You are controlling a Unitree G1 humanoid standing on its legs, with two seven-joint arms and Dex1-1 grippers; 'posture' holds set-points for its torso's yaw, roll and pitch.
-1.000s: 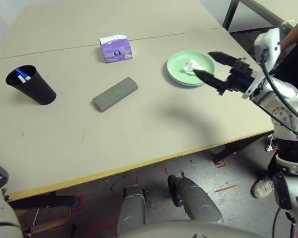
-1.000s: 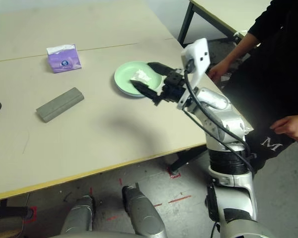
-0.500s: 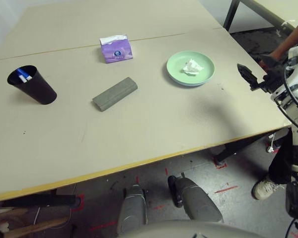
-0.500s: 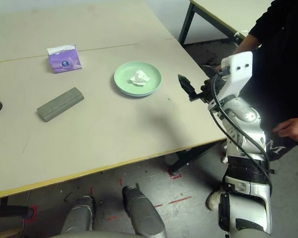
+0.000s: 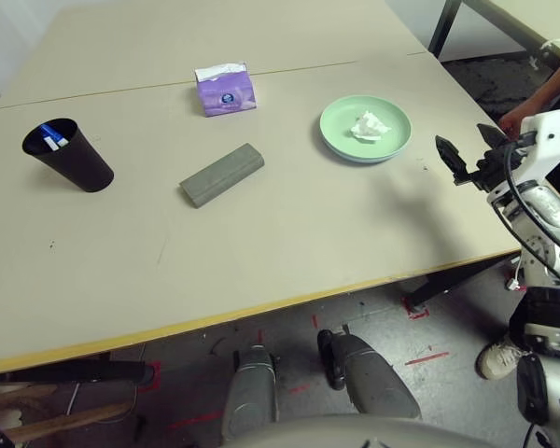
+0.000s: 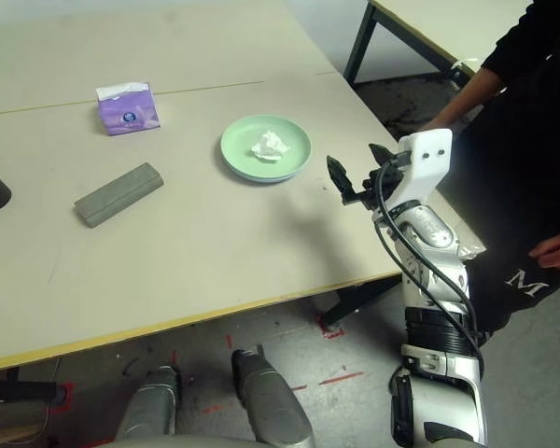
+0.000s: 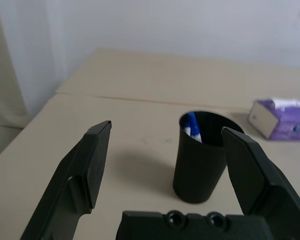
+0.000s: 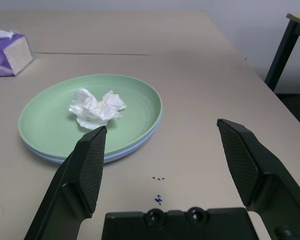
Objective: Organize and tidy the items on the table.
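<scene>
Pulled back from over the green plate (image 5: 366, 129), where it hovered a second ago, the right gripper (image 5: 470, 154) now sits above the table just inside its right edge, lower than before. Its silver forearm rises from below the tabletop at the right side, bent at the elbow, with the white wrist block uppermost and the two black fingers (image 8: 90, 165) pointing roughly level toward the plate. The jaws stand wide apart with nothing between them.

In its own wrist view the left gripper (image 7: 172, 170) is also spread wide and holds nothing, its fingers (image 7: 92, 160) aimed about level at the black cup (image 7: 200, 157) from the table's left side.

That cup (image 5: 67, 156) stands upright near the left edge, with a blue-capped marker (image 5: 47, 133) showing inside it. A grey glasses case (image 5: 222, 175) lies flat and slanted near the middle of the table. The purple tissue box (image 5: 225, 90) sits just in front of the thin seam line toward the far side. The green plate rests on a light-blue plate (image 8: 120, 152) whose rim shows under it, near the right edge, and a crumpled white tissue (image 5: 371, 125) lies in it. A person in black clothing (image 6: 513, 140) stands beyond the right edge, close to the right arm.
</scene>
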